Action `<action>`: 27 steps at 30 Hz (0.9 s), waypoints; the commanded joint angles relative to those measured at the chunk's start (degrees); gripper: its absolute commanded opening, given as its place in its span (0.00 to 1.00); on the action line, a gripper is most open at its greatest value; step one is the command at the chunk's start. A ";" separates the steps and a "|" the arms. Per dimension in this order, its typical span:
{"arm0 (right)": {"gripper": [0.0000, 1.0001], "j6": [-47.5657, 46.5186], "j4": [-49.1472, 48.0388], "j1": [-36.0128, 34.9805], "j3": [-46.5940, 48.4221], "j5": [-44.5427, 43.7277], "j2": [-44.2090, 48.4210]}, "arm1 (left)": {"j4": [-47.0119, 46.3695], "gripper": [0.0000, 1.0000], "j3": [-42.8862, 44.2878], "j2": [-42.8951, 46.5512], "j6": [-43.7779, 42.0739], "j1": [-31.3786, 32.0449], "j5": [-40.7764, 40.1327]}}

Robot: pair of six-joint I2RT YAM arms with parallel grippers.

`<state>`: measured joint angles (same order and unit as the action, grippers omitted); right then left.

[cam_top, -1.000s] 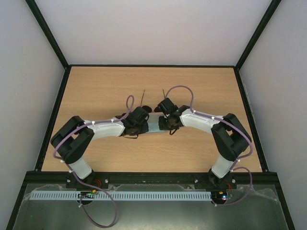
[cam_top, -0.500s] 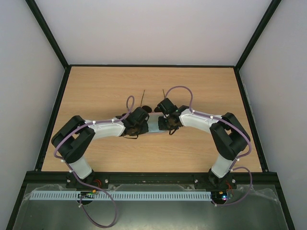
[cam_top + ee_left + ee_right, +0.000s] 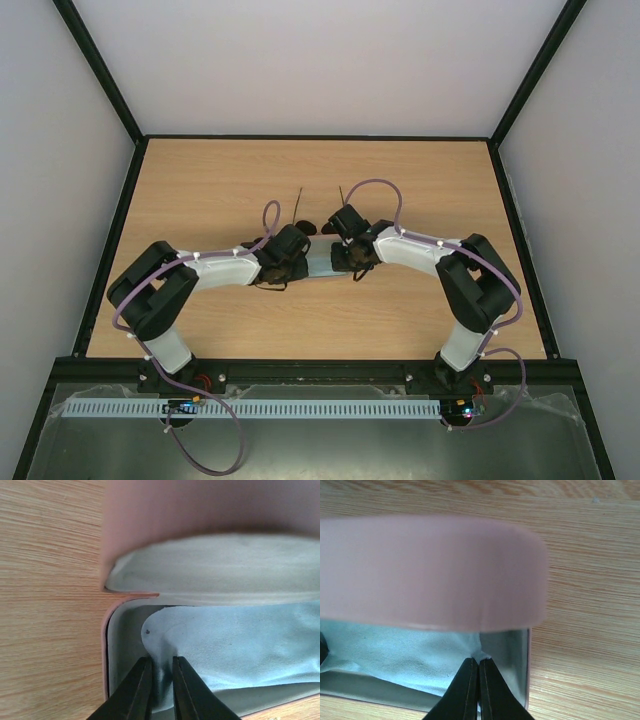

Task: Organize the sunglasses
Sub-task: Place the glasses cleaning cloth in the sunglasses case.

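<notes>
The pink case (image 3: 322,262) lies open mid-table between both grippers. Its lid (image 3: 200,510) stands up, and the light blue cloth (image 3: 240,645) lies inside the tray. My left gripper (image 3: 160,659) is slightly open around a fold of the cloth at the case's left end. My right gripper (image 3: 479,661) is shut on a corner of the cloth (image 3: 395,655) at the right end, under the lid (image 3: 430,570). Of the sunglasses, two thin dark temple arms (image 3: 300,203) show, just behind the grippers. The lenses show too.
The wooden table (image 3: 200,190) has a black raised rim (image 3: 320,137) and grey walls on three sides. Both arm bases stand at the near edge. Purple cables loop over each wrist.
</notes>
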<state>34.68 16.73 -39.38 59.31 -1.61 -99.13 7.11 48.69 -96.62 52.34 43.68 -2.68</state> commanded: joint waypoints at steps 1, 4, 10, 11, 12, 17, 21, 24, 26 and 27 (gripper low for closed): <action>0.01 -0.35 2.03 0.29 -0.20 -1.27 -0.62 | 1.82 0.16 0.71 -0.76 -0.88 -0.35 -1.41; 0.01 -0.40 2.22 0.28 -0.14 -1.40 -0.79 | 2.15 0.21 0.71 -0.57 -0.83 -0.35 -1.56; 0.10 -0.57 2.73 0.31 0.22 -1.65 -0.54 | 2.87 0.25 1.02 0.21 -0.83 -0.36 -1.72; 0.11 -0.59 2.83 0.29 0.33 -1.60 -0.42 | 3.04 0.26 1.12 0.34 -0.82 -0.38 -1.74; 0.12 -0.60 2.99 0.27 0.37 -1.52 -0.15 | 3.12 0.27 1.25 0.47 -0.83 -0.36 -1.65; 0.16 -0.58 3.84 0.31 0.90 -1.56 1.04 | 4.00 0.31 2.03 1.23 -0.98 -0.36 -1.71; 0.17 -0.69 4.32 0.29 1.14 -1.93 1.95 | 4.79 0.35 2.80 1.83 -1.10 -0.36 -1.85; 0.17 -0.83 5.11 0.26 1.34 -2.49 2.48 | 5.23 0.41 3.03 2.69 -1.03 -0.35 -1.89; 0.17 -0.86 5.32 0.28 1.35 -2.53 3.26 | 5.61 0.44 2.99 3.43 -0.93 -0.35 -1.94; 0.16 -0.80 5.46 0.27 1.27 -2.55 3.77 | 5.81 0.44 3.04 3.78 -0.97 -0.37 -1.95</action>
<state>34.46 18.31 -39.33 59.33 -2.98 -98.08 10.33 50.24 -95.72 51.59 43.68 -3.51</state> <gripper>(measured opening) 0.171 0.431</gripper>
